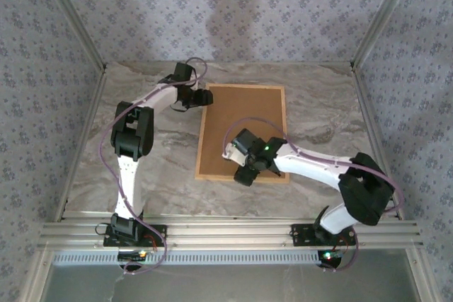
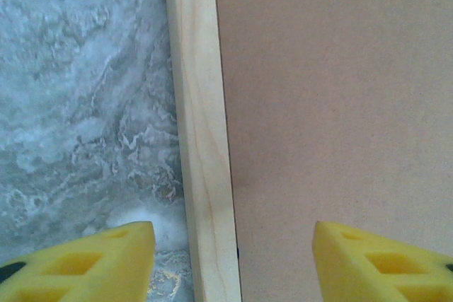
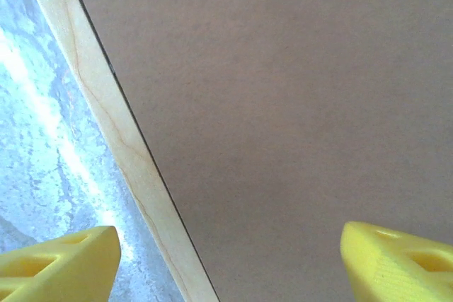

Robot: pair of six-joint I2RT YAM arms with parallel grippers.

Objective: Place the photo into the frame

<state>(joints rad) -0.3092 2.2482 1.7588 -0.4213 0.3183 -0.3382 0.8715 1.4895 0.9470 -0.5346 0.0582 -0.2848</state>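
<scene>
The frame (image 1: 203,132) of light natural wood lies flat near the middle of the grey marbled worktop (image 1: 156,167), its long sides running from 6 to 12 o'clock in the top view. A plain brown backing board (image 1: 244,107) fills its opening and faces up.

The left hand (image 1: 200,97) is at the frame's 11 o'clock corner. In the left wrist view its yellow fingers (image 2: 106,259) are spread wide, pinching nothing. One is over the worktop (image 2: 85,118) at 7 o'clock and the other over the backing board (image 2: 333,118) at 5 o'clock. Between them the frame's pale rail (image 2: 202,175) runs straight from 6 to 12 o'clock. Whether the fingertips touch the wood I cannot tell.

The right hand (image 1: 253,172) is at the frame's 6 o'clock edge, over the near end of the board. In the right wrist view its yellow fingers (image 3: 64,266) are also spread wide, with nothing pinched. One is at 7 o'clock above the worktop (image 3: 42,160) and the other at 5 o'clock above the backing board (image 3: 283,104). The frame's rail (image 3: 120,139) crosses that view on a slant from 11 o'clock down to 6 o'clock, with a thin dark seam where it meets the board.
</scene>
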